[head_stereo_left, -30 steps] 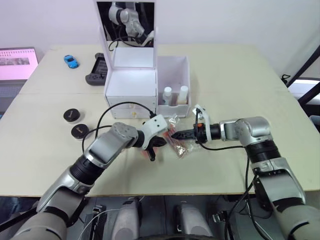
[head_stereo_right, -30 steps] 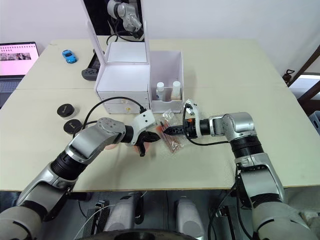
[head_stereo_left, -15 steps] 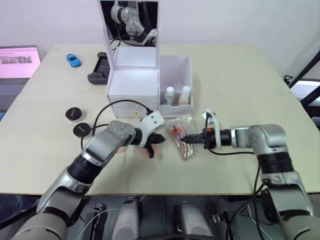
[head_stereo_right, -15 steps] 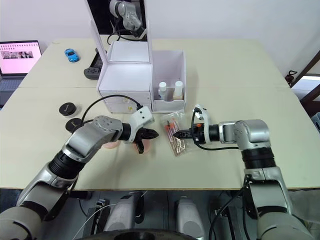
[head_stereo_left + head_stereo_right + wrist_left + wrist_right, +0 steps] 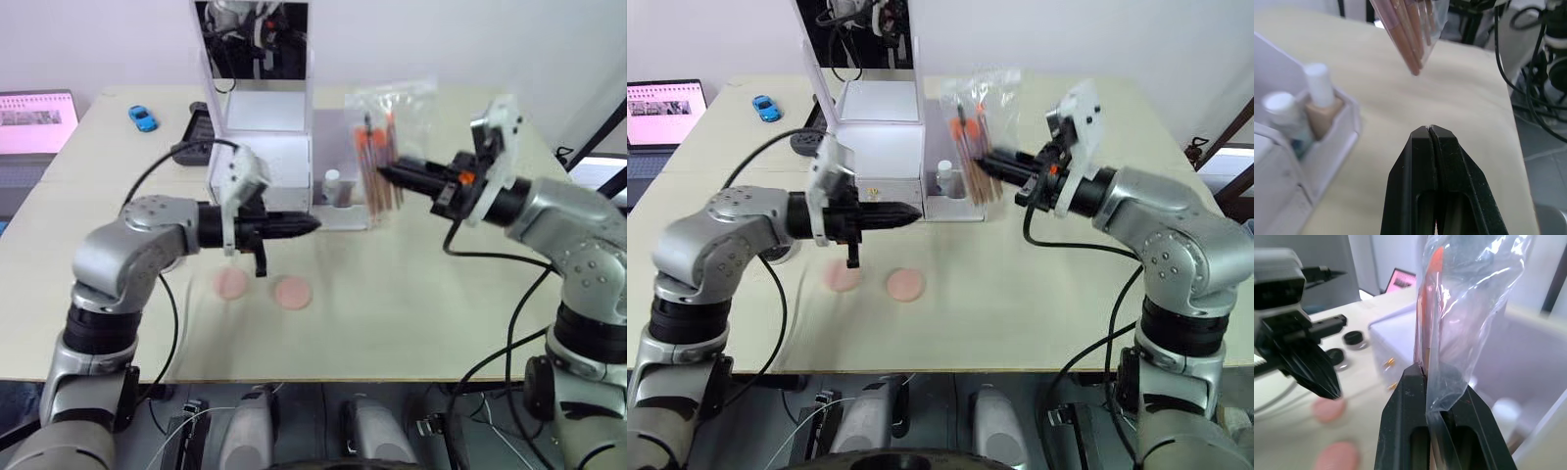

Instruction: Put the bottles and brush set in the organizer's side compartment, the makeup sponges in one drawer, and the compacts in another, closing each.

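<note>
brush set (image 5: 377, 147): glossy crinkled clear plastic | organizer (image 5: 263, 162): smooth white plastic | table (image 5: 411, 294): matt beige

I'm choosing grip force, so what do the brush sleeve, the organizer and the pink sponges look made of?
The brush set, held by the right gripper, seems to be in thin clear plastic film: it crinkles and glints. The organizer looks like rigid, smooth white plastic. The makeup sponges look soft and matte, probably foam, though texture is hard to judge.

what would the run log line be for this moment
right gripper: shut on brush set, held in front of side compartment | left gripper: shut, empty | bottles: in compartment | makeup sponges: on table
</note>
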Controlling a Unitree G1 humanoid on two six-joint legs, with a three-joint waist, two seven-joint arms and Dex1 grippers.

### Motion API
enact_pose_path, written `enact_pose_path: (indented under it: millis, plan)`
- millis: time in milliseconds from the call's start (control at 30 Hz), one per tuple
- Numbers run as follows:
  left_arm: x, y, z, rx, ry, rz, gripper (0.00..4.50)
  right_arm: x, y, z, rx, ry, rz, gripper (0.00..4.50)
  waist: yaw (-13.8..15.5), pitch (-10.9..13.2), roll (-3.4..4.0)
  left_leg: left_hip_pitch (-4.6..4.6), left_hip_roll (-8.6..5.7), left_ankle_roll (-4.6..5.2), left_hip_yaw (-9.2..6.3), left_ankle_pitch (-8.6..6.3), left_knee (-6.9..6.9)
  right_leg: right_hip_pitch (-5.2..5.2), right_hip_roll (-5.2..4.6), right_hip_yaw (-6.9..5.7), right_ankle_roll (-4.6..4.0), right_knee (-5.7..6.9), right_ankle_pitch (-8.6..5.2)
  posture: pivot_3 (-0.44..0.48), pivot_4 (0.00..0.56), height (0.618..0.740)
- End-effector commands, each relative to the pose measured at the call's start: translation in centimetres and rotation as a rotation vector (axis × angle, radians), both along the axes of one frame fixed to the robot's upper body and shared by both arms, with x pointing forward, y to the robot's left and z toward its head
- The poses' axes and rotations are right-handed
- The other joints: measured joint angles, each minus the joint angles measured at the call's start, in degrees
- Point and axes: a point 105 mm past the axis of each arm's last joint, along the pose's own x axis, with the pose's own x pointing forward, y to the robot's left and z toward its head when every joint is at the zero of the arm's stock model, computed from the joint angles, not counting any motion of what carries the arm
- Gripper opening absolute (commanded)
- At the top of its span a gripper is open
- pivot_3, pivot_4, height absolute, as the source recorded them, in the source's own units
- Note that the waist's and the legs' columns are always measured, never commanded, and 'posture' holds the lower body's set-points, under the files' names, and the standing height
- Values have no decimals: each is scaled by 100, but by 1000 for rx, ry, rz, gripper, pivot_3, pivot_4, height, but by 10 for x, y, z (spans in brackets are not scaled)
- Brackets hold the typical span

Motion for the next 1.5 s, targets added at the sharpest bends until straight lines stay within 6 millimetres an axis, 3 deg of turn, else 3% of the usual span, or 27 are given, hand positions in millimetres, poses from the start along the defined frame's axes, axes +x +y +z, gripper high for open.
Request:
enact_pose_path:
  millis: [33,133,200,433,767,900,1067,1100,1300,1433,1500]
  plan:
    - [6,13,17,-60,-71,49,0,27,3,28,-129,-257,-18,45,-24,1,1,2,1,0,3,0,2,-2,1,4,0,1,0,0,150,740]
    - [10,16,20,-96,-75,77,0,58,6,34,-150,-296,-22,45,-24,1,1,4,2,0,4,0,-6,-3,4,5,0,0,0,0,150,740]
    - [12,18,21,-110,-81,100,0,70,15,37,-74,-254,58,45,-28,1,0,4,3,0,6,0,-10,-4,4,5,0,0,0,0,150,740]
    - [7,24,21,-155,-72,138,0,114,25,17,-169,-293,18,45,-23,5,3,2,4,-7,9,4,-14,-6,-1,4,0,1,0,0,150,740]
    - [1,30,18,-147,-63,177,0,134,42,-9,-207,-253,-67,45,-32,5,3,4,4,-35,4,20,-20,-6,-4,0,-1,7,1,0,150,740]
    - [0,29,18,-142,-64,181,0,137,39,-13,-181,-231,-101,1670,-25,6,4,4,4,-39,3,22,-21,-5,-4,-3,-1,8,1,0,150,740]
    - [2,26,17,-140,-62,178,0,138,31,-7,-125,-225,-126,4229,-31,6,4,5,4,-39,3,23,-23,-5,-4,-3,-1,8,1,0,150,740]
    - [1,24,17,-139,-61,171,0,138,29,-4,-117,-227,-125,4437,-31,6,4,5,4,-39,3,23,-23,-5,-4,-3,-1,8,1,0,150,740]
    - [5,20,16,-135,-60,155,0,127,15,23,-30,-279,-55,4437,-11,6,5,5,3,-40,3,23,-24,-4,-4,-4,-1,7,1,0,150,740]
    - [6,20,17,-134,-59,149,0,106,17,43,48,-280,119,4437,-39,7,6,6,3,-39,4,23,-24,-3,-3,-4,-1,7,2,0,150,740]
    - [8,21,17,-133,-59,150,0,88,14,65,176,-249,200,4437,-33,8,8,7,5,-39,3,23,-29,-4,-1,-3,-1,8,2,0,150,740]
